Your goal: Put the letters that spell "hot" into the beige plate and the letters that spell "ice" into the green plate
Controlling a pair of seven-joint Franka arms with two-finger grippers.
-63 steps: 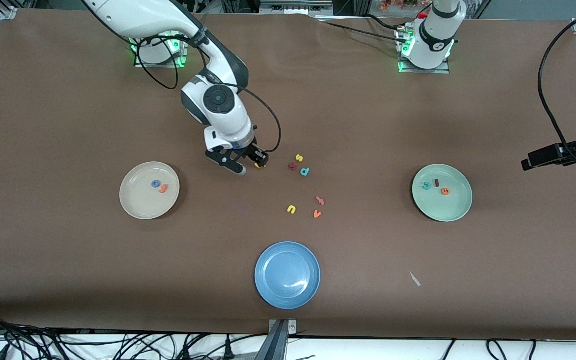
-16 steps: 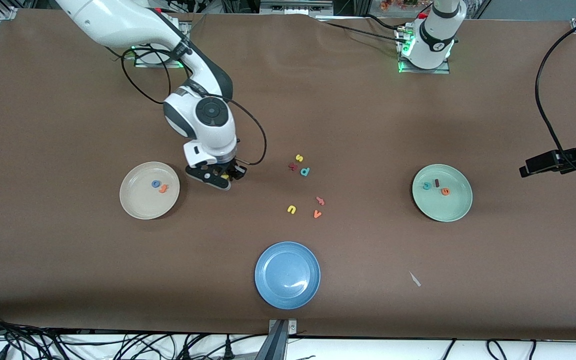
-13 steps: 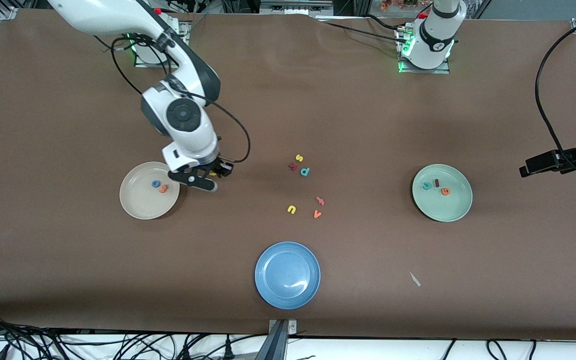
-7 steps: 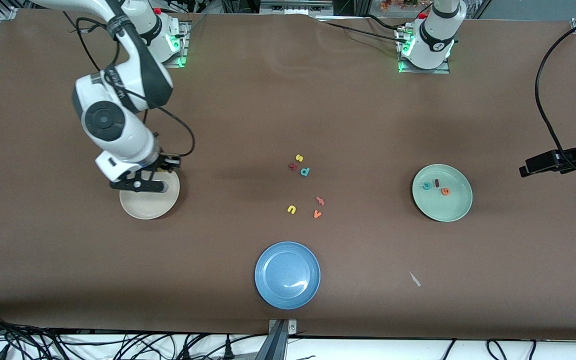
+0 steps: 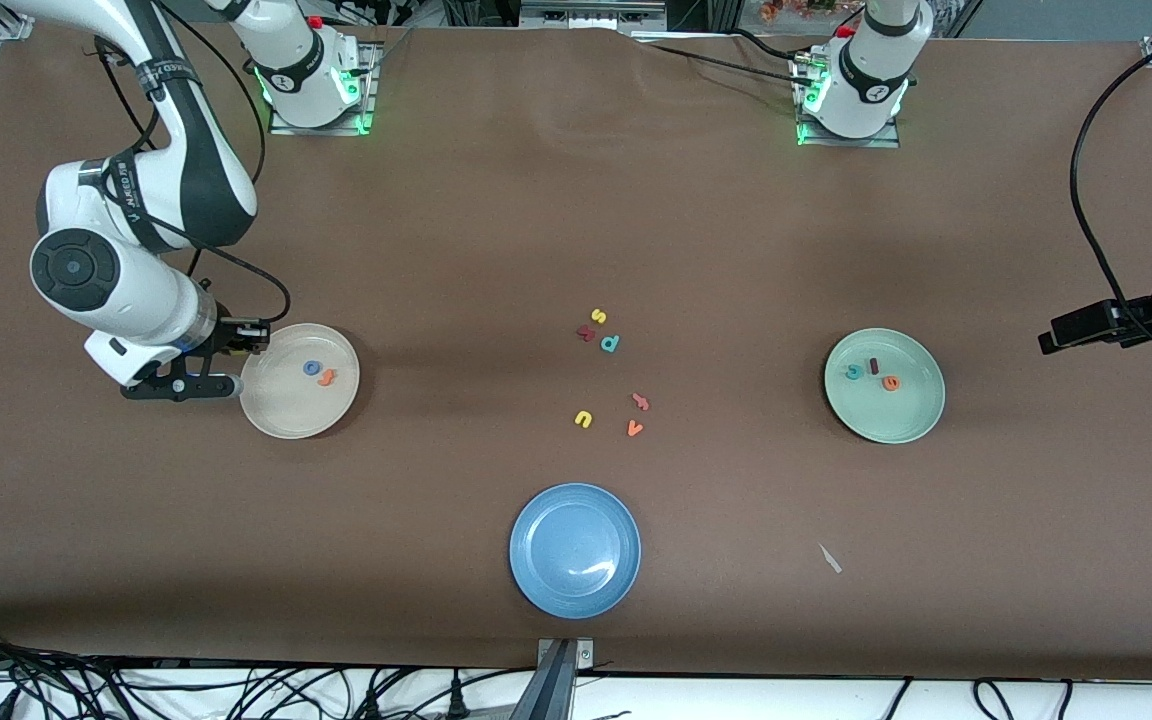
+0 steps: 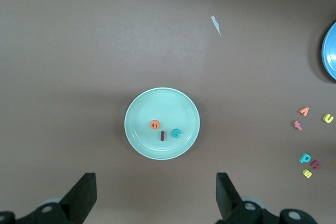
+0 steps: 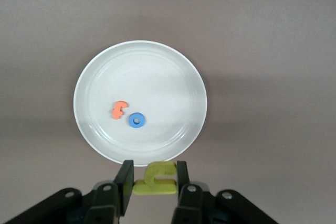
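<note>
My right gripper point(image 5: 228, 364) hangs just off the beige plate's point(image 5: 286, 418) rim, toward the right arm's end of the table. Its fingers are opening around the yellow h point(image 7: 157, 180), which lies flat between them. Inside the beige plate point(image 7: 157, 72) lie the blue o point(image 7: 136, 120) and the orange t point(image 7: 118, 110). The green plate point(image 5: 886, 418) holds the teal c point(image 5: 853, 372), dark red i point(image 5: 874, 366) and orange e point(image 5: 892, 382). My left gripper point(image 6: 155, 198) waits high over the table beside the green plate point(image 6: 157, 100), open and holding nothing.
A blue plate point(image 5: 576, 590) sits near the front camera. Loose letters lie mid-table: yellow s point(image 5: 598, 316), teal p point(image 5: 611, 343), yellow u point(image 5: 583, 419), orange v point(image 5: 634, 428) and two reddish ones. A white scrap point(image 5: 829, 558) lies nearer the camera than the green plate.
My right arm carried the yellow h from the letter cluster toward its own end of the table, crossed over the beige plate, and now hangs just past the rim. The left arm stayed still.
</note>
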